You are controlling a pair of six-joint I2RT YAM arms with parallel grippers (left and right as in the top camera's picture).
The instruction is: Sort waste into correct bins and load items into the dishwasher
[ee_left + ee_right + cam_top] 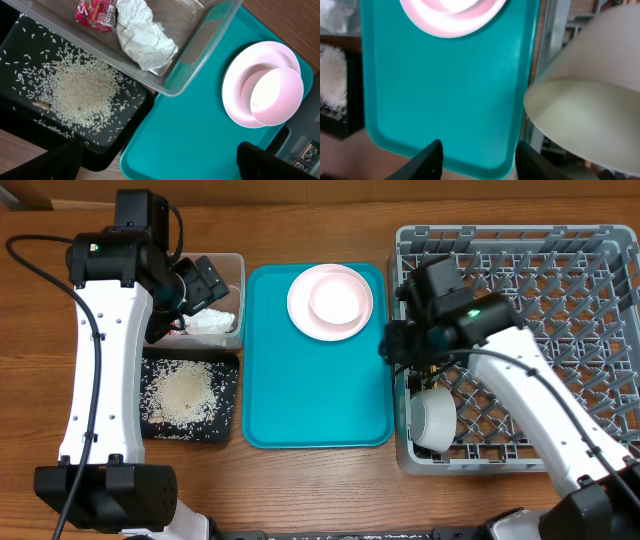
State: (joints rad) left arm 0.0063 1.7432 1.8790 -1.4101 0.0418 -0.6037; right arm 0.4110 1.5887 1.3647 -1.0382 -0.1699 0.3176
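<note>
A pale pink-white plate (303, 308) sits at the far end of the teal tray (310, 400) with a small white cup (336, 300) on it. Both show in the left wrist view, plate (237, 92) and cup (276, 96). The clear tub (236, 280) holds a crumpled piece of foil (142, 37) and a red wrapper (95, 11). Rice (82, 95) lies in the black tray (228, 395). A white bowl (433, 418) lies on its side in the grey rack (560, 280). My left gripper (160, 165) is open and empty above the tub. My right gripper (477, 160) is open and empty beside the bowl (590, 110). Chopsticks and metal bowl are out of view.
The teal tray (445, 90) lies between the two bins and the rack, its near half bare. The rack's left wall (402, 410) stands close against the tray's right edge. Bare wooden table (300, 490) runs along the front.
</note>
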